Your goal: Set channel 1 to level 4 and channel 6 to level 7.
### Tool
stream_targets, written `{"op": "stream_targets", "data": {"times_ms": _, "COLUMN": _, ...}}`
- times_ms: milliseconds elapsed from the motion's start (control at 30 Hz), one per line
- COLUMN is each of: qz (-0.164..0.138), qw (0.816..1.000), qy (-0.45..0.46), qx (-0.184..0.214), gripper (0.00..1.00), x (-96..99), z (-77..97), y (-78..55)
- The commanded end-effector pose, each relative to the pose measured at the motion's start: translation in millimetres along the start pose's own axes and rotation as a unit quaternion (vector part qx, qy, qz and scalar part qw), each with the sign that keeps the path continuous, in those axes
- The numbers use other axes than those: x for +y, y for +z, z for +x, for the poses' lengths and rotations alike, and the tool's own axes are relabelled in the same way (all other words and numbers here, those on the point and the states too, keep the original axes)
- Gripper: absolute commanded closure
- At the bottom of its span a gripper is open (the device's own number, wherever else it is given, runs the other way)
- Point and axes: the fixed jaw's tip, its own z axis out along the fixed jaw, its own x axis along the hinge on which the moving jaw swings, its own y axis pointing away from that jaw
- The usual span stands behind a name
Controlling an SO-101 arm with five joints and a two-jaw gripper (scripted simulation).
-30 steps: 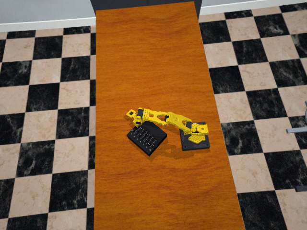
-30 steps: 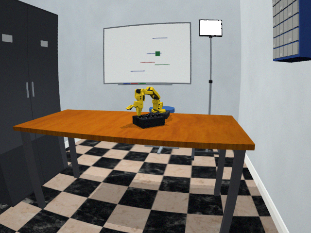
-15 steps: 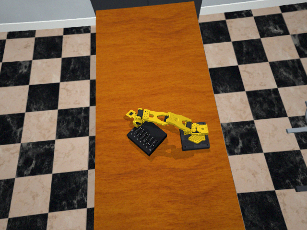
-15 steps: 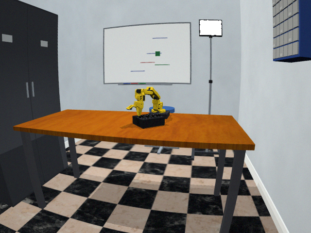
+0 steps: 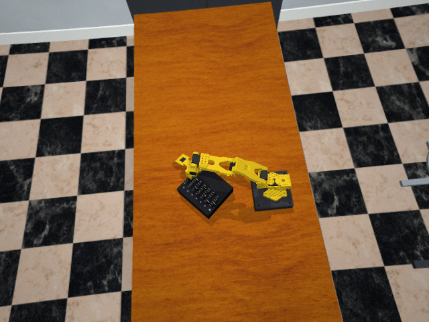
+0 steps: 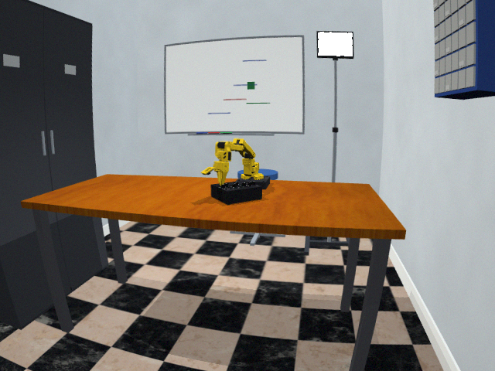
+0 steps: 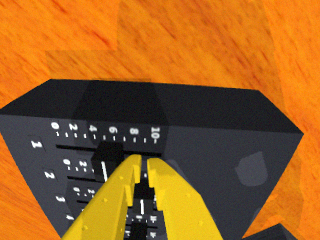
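Gripper (image 5: pixel 188 176) (image 6: pixel 221 185) (image 7: pixel 143 159) closed, its fingertips nearly together with nothing in their grip, reaches down at the channel 1 end of the desk (image 5: pixel 220 186) (image 6: pixel 239 195) (image 7: pixel 210 150). In the wrist view the tips stand just beside the channel 1 fader (image 7: pixel 108 152), on its higher-number side; whether they touch it I cannot tell. That cap sits between the 4 and 6 marks, around 5 by my reading, so channel 1 looks not yet at level 4 and seems to be the step in hand: a small push toward 0 would be called for. Channel 6's setting cannot be read here, so whether level 7 is still to do stays open.

The desk is a black box with a row of slots, each carrying a fader; the fingers hide part of the nearer ones, and a slip could nudge channel 2. It rests on the table (image 5: pixel 208 86) (image 6: pixel 312 207) (image 7: pixel 200 40), the arm's base (image 5: pixel 273 204) (image 6: pixel 264 182) close by. Farther off stand a whiteboard (image 6: pixel 199 79) and a lamp (image 6: pixel 335 44).

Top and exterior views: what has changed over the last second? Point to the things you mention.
Nothing clearly visible. The yellow jointed arm (image 5: pixel 247 167) (image 6: pixel 244 148), its end effector (image 5: pixel 190 176) (image 6: pixel 221 184) (image 7: pixel 144 160) and the black box-shaped lighting desk (image 5: pixel 221 188) (image 6: pixel 244 195) (image 7: pixel 212 145) look unmoved. Fader shifts are too small to judge there.
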Motion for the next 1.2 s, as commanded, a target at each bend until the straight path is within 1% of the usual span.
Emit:
{"op": "stream_targets", "data": {"times_ms": 0, "qz": 0.001, "qw": 1.0, "qy": -0.005, "qx": 0.004, "gripper": 1.0, "x": 4.4, "z": 3.2, "y": 4.2}}
{"op": "stream_targets", "data": {"times_ms": 1167, "qz": -0.004, "qw": 1.0, "qy": -0.005, "qx": -0.001, "gripper": 1.0, "x": 9.2, "z": 3.5, "y": 4.5}}
